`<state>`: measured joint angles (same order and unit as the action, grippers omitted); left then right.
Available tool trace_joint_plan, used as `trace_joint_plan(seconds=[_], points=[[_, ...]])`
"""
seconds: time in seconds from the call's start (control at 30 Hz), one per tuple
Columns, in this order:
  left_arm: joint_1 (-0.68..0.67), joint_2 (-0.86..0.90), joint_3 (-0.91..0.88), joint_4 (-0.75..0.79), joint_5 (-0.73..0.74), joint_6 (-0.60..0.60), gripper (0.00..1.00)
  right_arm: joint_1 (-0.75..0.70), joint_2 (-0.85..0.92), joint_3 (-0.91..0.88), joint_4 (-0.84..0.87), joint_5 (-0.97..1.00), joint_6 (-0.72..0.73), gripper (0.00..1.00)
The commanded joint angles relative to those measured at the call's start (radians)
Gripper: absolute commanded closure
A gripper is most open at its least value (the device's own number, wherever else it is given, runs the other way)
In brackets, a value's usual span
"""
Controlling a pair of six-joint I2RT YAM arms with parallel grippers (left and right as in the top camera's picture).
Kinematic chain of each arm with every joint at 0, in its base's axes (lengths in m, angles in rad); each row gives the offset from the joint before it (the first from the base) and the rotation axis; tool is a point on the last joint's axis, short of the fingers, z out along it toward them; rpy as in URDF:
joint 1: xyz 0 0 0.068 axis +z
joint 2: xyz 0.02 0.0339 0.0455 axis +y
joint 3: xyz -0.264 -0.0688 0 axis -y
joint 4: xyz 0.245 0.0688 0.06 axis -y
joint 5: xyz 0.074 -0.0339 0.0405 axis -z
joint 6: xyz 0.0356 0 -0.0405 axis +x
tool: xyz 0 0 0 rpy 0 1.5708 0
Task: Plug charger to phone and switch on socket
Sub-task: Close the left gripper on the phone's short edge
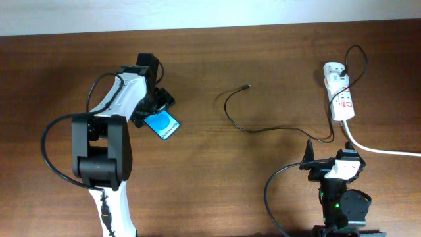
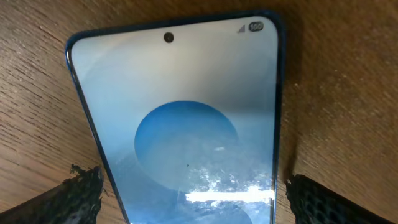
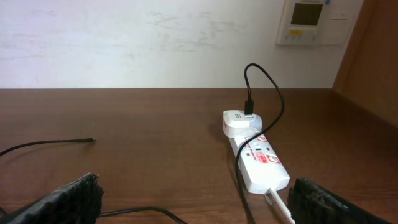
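Now, left pincer (image 2: pixel 193 186) spread astride phone (image 2: pixel 180 106), right pincer (image 3: pixel 194 186) gaping, empty.

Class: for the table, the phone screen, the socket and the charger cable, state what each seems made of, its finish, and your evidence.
Table: wood or wood veneer, brown, low sheen; grain lines show.
Phone screen: probably glass, glossy; it carries bright reflections.
Socket: likely moulded plastic, white, smooth, slightly shiny.
Charger: thin black cable, probably rubbery plastic sheath, matte; it curves loosely.
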<state>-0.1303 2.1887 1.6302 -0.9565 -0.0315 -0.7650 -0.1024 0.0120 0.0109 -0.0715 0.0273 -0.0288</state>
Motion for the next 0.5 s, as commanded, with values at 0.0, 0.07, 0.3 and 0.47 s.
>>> trace_joint_plan(seconds=[0.0,0.07,0.3,0.47], points=[[0.0,0.014,-0.04,-0.002,0.011,-0.035,0.01,-0.003,-0.007,-0.005,-0.006,0.011,0.006,0.01],[-0.001,0.014,-0.042,-0.002,0.023,-0.035,0.01,-0.003,-0.006,-0.005,-0.006,0.011,0.006,0.01],[-0.001,0.02,-0.044,-0.002,0.087,-0.035,0.01,-0.003,-0.006,-0.005,-0.006,0.011,0.006,0.01],[-0.001,0.021,-0.044,0.0,0.114,-0.035,0.01,-0.003,-0.007,-0.005,-0.006,0.011,0.006,0.01]])
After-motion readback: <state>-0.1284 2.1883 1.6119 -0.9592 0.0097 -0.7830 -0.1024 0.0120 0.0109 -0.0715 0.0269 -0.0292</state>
